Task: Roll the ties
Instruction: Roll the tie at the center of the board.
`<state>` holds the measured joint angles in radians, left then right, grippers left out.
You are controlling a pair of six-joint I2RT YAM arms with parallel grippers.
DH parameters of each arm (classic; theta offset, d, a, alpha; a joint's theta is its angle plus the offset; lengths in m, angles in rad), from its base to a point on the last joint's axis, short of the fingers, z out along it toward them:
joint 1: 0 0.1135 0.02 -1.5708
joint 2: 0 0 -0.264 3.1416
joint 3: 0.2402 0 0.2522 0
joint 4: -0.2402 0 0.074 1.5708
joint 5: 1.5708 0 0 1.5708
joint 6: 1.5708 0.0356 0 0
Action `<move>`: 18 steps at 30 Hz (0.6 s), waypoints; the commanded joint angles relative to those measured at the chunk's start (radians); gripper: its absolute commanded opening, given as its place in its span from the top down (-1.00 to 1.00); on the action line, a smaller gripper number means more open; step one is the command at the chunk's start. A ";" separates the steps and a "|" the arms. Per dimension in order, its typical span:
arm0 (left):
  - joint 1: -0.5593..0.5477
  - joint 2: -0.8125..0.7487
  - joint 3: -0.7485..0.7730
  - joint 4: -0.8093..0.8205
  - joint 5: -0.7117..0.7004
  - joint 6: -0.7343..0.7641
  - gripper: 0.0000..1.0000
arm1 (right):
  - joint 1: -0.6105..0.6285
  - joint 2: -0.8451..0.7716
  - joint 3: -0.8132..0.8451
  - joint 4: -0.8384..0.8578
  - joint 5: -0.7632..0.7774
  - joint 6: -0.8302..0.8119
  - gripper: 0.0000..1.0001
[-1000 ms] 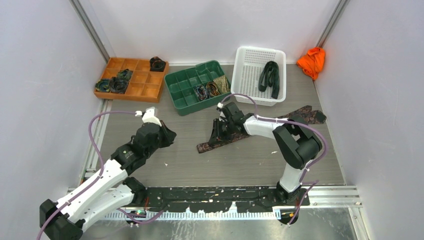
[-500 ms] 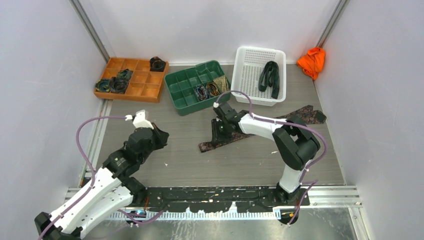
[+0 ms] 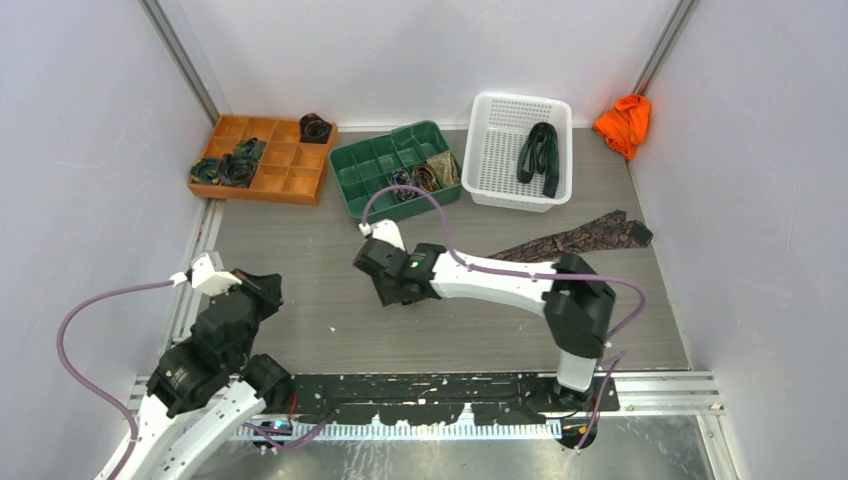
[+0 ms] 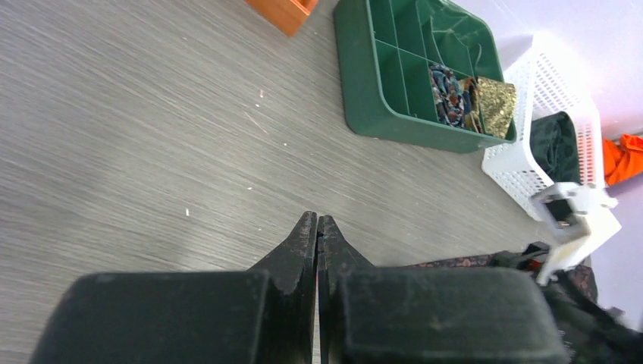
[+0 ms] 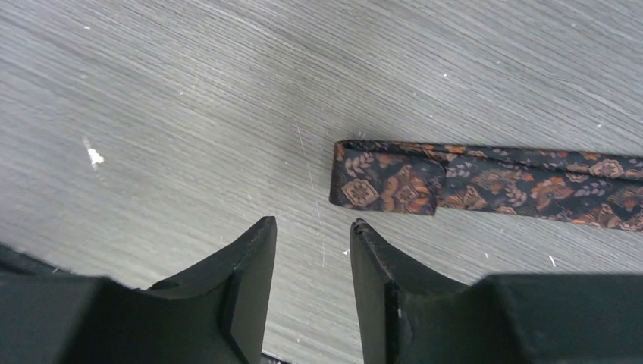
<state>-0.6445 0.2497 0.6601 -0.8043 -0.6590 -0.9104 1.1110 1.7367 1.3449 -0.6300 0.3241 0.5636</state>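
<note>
Tabletop (image 3: 300,250), grey wood-grain laminate, pale walls on three sides. Long dark brown fabric necktie with orange leaf print (image 3: 590,237) lies flat across the right half. Its wide end is near the right wall and the narrow run goes left under the right arm. Right wrist view: narrow end (image 5: 387,184) is folded back on itself once, a short flap lying on the strip. It is flat on the table, not coiled.

Right gripper (image 5: 312,231) sits low over the table, just short of that folded end. Fingers are apart with nothing between them. The fold lies just beyond and a little right of the tips, no contact. Left gripper (image 4: 317,224) is at the near left, well apart from the necktie, fingertips pressed together with nothing held.

Back row, left to right:
- Orange plastic compartment tray (image 3: 290,180), with one dark coiled tie (image 3: 315,127) in the far right cell and more dark coils (image 3: 225,170) in the left cells.
- Green plastic compartment tray (image 3: 365,190), with patterned coils (image 3: 420,178) in the right-hand cells.
- White perforated plastic basket (image 3: 495,165), holding a loose black tie (image 3: 540,155), unrolled.
- Bright orange cloth lump (image 3: 623,122), in the far right corner beside the basket.
</note>
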 commanded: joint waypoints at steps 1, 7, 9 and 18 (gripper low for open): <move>0.005 -0.015 0.064 -0.094 -0.087 -0.011 0.97 | 0.023 0.131 0.095 -0.104 0.149 0.050 0.02; 0.005 -0.042 0.081 -0.136 -0.096 -0.003 0.97 | 0.021 0.235 0.179 -0.143 0.222 0.036 -0.04; 0.004 -0.061 0.077 -0.136 -0.097 0.000 0.97 | 0.022 0.252 0.189 -0.158 0.253 0.036 -0.03; 0.005 -0.098 0.069 -0.152 -0.116 0.011 0.94 | 0.020 0.291 0.186 -0.146 0.208 0.035 -0.01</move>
<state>-0.6445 0.1585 0.7086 -0.9562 -0.7334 -0.9085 1.1339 2.0136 1.4929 -0.7845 0.5293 0.5816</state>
